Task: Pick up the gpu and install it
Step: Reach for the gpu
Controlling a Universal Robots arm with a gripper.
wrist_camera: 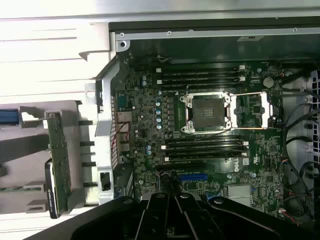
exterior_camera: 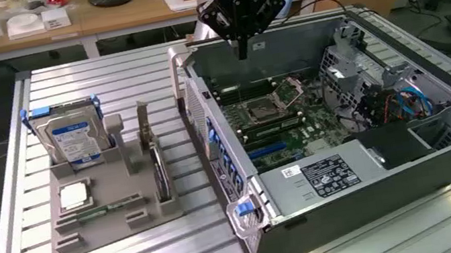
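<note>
One computer case (exterior_camera: pixel 378 170): it lies on its side on the slatted table (exterior_camera: pixel 91 80) with the side panel off, so we look straight into it.
The motherboard (exterior_camera: pixel 272 119): we see no expansion card seated on it. The blue slot (exterior_camera: pixel 270 148) looks vacant, so we judge that nothing has been installed.
The parts tray (exterior_camera: pixel 99 218): it sits on the table at the exterior view's left of the case, well apart from the gripper. It carries the hard drive (exterior_camera: pixel 72 140) and the card.
The gripper (exterior_camera: pixel 243 53): it hangs over the far rim of the case, above the motherboard. Its fingers are pressed together and hold nothing.
The gpu (exterior_camera: pixel 158 168): it stands on edge in a tray slot, near the case's side, and nothing touches it.
Progress: we judge the pick-up not yet begun. The grasp, the carry and the seating in the case are all left to do.
</note>
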